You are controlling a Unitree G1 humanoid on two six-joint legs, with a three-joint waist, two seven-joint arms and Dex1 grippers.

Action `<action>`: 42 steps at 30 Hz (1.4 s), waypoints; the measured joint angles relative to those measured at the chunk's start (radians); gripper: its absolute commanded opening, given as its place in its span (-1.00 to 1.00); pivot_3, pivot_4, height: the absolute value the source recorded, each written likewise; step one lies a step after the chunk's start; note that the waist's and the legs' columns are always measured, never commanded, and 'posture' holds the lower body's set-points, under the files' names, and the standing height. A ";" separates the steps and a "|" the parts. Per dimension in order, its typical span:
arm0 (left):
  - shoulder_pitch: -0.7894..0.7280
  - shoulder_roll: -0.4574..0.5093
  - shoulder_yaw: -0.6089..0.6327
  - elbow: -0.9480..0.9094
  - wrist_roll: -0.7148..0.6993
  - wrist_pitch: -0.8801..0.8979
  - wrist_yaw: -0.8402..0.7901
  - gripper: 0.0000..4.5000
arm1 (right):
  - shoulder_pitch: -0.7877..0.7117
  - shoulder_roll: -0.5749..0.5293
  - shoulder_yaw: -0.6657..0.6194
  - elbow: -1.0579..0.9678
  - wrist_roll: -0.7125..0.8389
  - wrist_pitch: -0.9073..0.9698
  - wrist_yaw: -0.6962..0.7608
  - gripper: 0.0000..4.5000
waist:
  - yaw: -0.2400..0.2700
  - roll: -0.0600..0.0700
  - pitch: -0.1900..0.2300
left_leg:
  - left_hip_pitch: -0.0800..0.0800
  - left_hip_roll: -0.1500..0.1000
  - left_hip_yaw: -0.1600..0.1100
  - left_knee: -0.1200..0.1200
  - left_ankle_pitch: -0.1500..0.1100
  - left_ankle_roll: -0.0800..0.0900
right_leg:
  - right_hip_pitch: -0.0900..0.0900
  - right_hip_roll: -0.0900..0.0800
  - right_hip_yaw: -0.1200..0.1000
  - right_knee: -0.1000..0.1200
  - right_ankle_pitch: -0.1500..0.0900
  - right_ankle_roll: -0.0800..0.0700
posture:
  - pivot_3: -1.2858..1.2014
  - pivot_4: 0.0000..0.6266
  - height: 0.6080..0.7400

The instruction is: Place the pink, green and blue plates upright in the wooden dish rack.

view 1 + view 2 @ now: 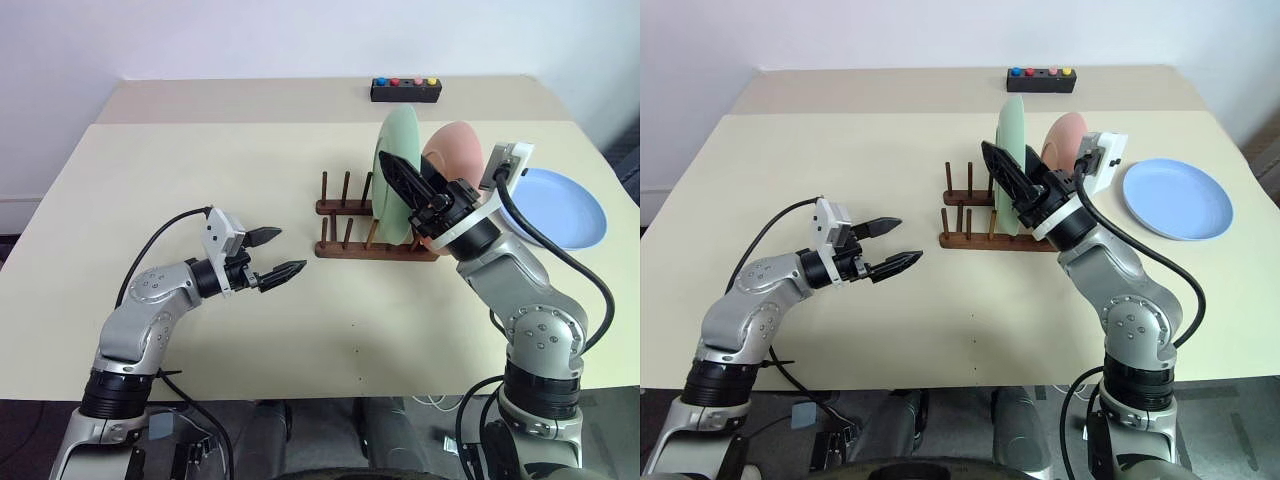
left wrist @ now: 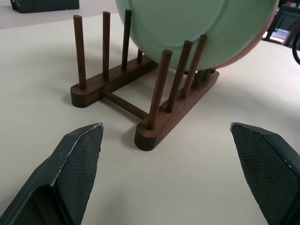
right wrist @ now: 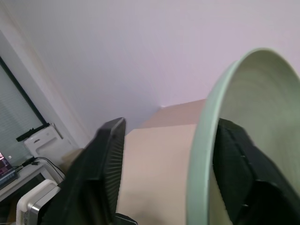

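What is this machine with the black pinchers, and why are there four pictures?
It is a robot with two arms. Two pictures come from its head, looking down at a table. The other two come from cameras on its wrists. On the table a wooden rack holds a green plate and a pink plate standing up. A blue plate lies flat. The right gripper has its jaws around the green plate's rim, apart, so it is not squeezing. The left gripper is open and holds nothing.
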 measured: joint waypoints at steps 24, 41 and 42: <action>0.000 -0.025 -0.025 0.002 0.020 -0.003 -0.002 1.00 | 0.027 -0.132 0.013 -0.062 -0.072 0.002 0.022 0.98 | 0.001 0.000 0.000 | 0.000 0.000 0.000 0.000 0.000 0.000 | 0.000 0.000 0.000 0.000 0.000 0.000 | 0.03 -0.52 1.00; -0.001 -0.030 -0.028 0.010 0.022 -0.014 -0.004 1.00 | 0.014 -0.355 -0.020 -0.145 -0.260 -0.079 0.186 0.98 | 0.004 0.000 0.000 | -0.001 0.000 0.000 0.000 0.000 0.000 | 0.000 0.000 0.000 -0.001 0.000 0.000 | 0.03 -0.52 1.00; -0.001 -0.030 -0.029 0.011 0.022 -0.015 -0.004 1.00 | 0.009 -0.382 -0.056 -0.145 -0.262 -0.087 0.195 0.98 | 0.006 0.000 0.000 | -0.001 0.000 0.000 0.000 0.000 0.000 | 0.000 0.000 0.000 -0.001 0.000 0.000 | 0.03 -0.52 1.00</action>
